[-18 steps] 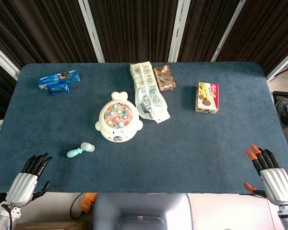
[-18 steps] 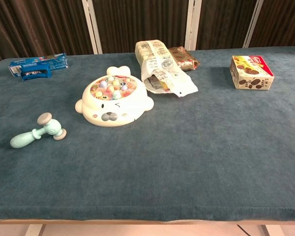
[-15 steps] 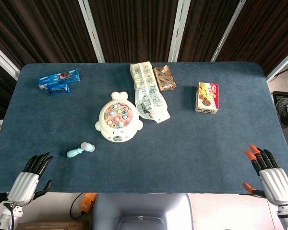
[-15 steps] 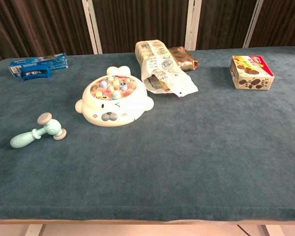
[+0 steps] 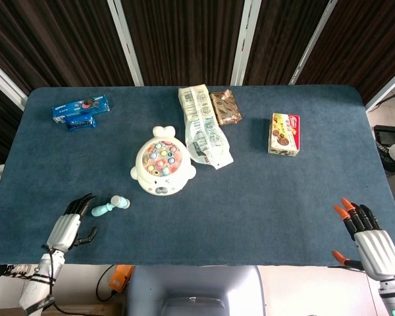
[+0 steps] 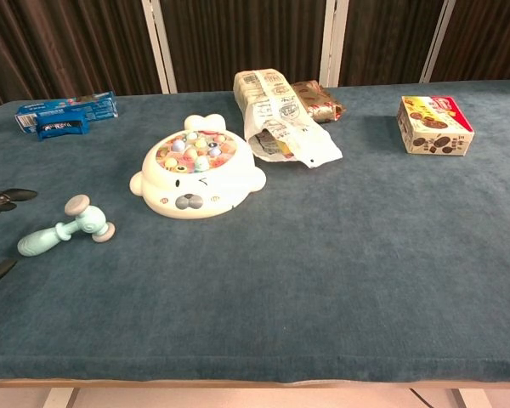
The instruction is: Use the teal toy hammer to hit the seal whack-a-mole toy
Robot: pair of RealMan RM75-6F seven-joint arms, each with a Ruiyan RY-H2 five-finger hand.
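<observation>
Two dark fingertips of the left hand now poke in at the edge of the chest view, where half a second ago none showed. Seen from the head camera, its fingers are spread and empty, the tips just short of the handle end of the teal toy hammer, not touching it. That hand has moved in from the table's near corner toward the hammer (a reach, I judge, with the grasp not yet begun). The hammer lies flat on the blue tablecloth, unmoved, its head pointing toward the seal whack-a-mole toy, which sits near it further up the table. Off at the other near corner, the right hand hangs with orange-tipped fingers apart, holding nothing, hardly shifted.
</observation>
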